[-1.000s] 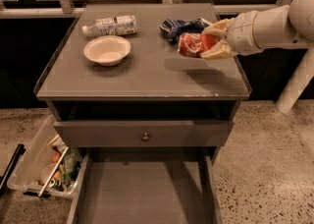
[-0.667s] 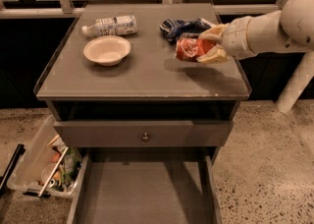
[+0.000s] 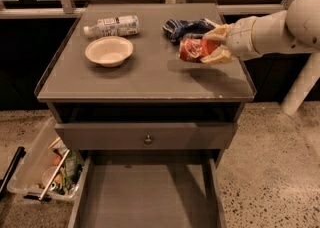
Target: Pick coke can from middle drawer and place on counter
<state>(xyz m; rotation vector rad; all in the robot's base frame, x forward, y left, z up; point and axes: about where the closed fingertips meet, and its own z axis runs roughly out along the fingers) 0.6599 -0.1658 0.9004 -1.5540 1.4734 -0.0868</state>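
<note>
The red coke can [image 3: 194, 50] lies on its side between my fingers, just above the right part of the grey counter [image 3: 145, 74]. My gripper [image 3: 214, 46] reaches in from the right on a white arm and is opening around the can, one cream finger [image 3: 217, 33] over it and one under. Its shadow falls on the counter below it. The middle drawer [image 3: 145, 192] is pulled out at the bottom of the camera view, and its grey floor shows bare.
A white bowl [image 3: 109, 50] and a white-labelled clear bottle [image 3: 111, 26] lie on the counter's left. A dark blue bag [image 3: 186, 26] lies behind the can. The drawer front with a round knob [image 3: 148, 139] is shut. A clear bin [image 3: 42, 164] of items stands on the floor at left.
My gripper with the can has shifted a little to the left and slightly down over the counter. Nothing else has moved.
</note>
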